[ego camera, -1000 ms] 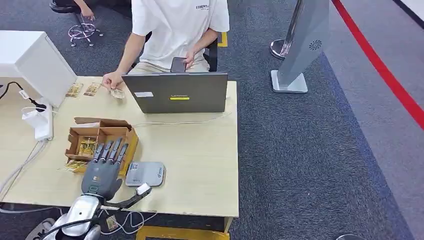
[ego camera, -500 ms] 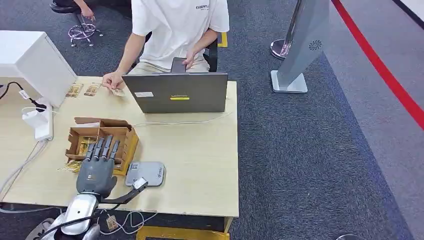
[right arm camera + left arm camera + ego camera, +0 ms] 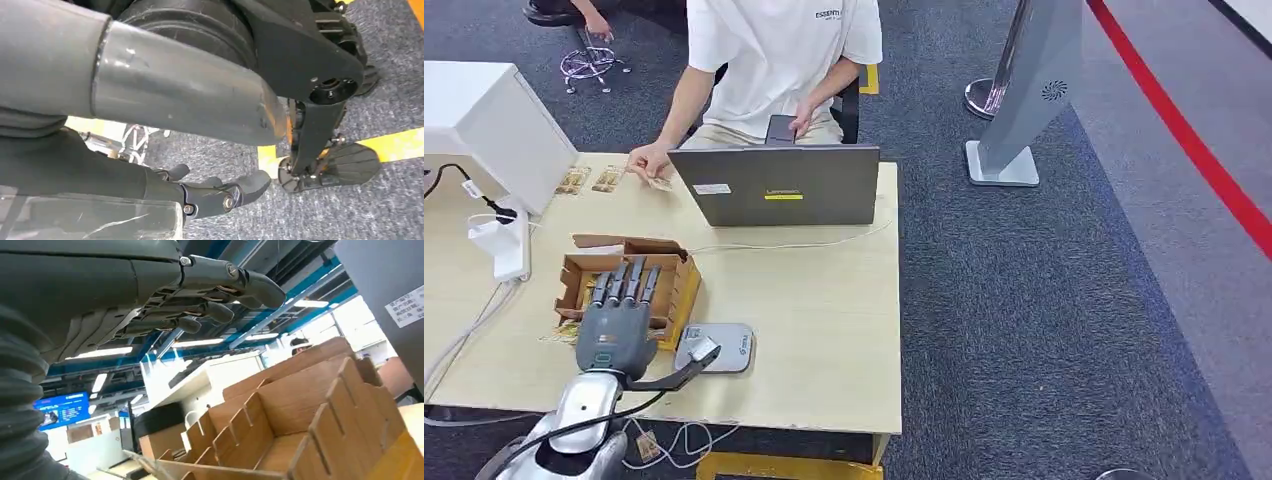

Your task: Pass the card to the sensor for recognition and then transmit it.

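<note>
Since the earlier frames the left robot hand point(image 3: 614, 328) has shifted leftward and forward, from just beside the card reader point(image 3: 715, 347) to above the near half of the cardboard divider box point(image 3: 629, 283); the person's hand point(image 3: 648, 160) at the far desk edge has barely changed place.

Cards: small yellow-brown printed cards lie in the box compartments point(image 3: 596, 293), one pokes out at the box's near left corner point(image 3: 559, 333), and two more rest on the far left of the desk point(image 3: 814, 300) beside the person's hand. The card reader is a flat grey pad with a label, lying just right of the box near the front edge.

The head view gives the layout: the box, the reader, a closed-back laptop point(image 3: 776, 185) and a white power strip point(image 3: 496, 243). The left wrist view adds the box's slotted cardboard partitions point(image 3: 280, 425) from low and close, with the fingers point(image 3: 220, 287) hovering above them.

The left robot hand is released, palm down, fingers extended and slightly spread, holding nothing. The right robot hand point(image 3: 215, 192) hangs over grey carpet, fingers loosely extended, empty.
</note>
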You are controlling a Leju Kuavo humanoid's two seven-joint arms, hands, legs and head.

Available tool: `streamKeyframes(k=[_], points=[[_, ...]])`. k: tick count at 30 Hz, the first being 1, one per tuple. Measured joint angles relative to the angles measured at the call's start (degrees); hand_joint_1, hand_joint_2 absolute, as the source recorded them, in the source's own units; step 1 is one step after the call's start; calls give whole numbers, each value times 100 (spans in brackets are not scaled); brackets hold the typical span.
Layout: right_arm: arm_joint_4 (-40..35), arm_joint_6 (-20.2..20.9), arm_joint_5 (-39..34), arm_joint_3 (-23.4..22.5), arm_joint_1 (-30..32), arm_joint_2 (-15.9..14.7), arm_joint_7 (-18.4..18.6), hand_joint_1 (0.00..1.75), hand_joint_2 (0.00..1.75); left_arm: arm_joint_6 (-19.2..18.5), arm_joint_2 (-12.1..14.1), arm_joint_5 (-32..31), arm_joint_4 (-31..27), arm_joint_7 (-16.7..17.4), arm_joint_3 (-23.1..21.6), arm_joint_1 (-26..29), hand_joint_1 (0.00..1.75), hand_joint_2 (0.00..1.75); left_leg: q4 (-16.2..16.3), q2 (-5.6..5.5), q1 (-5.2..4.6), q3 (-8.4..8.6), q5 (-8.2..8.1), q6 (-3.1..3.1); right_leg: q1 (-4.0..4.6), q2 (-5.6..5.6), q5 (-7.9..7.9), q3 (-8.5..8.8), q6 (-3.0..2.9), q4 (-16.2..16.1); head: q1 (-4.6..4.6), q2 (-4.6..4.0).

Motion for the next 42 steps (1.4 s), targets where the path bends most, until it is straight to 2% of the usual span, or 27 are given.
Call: streamKeyframes(k=[22,42], points=[[0,-33,-55,98,-21,-2,159,0,0,-245,-103,0,0,-11,146,-197,0,175,0,0,0,0,0,0,0,0,0,1,0,0,0,0],[0,-11,-179,203,-25,-17,44,0,0,-124,-214,2,122,-804,590,50,0,175,0,0,0,0,-1,0,0,-1,0,3,0,0,-2,0]])
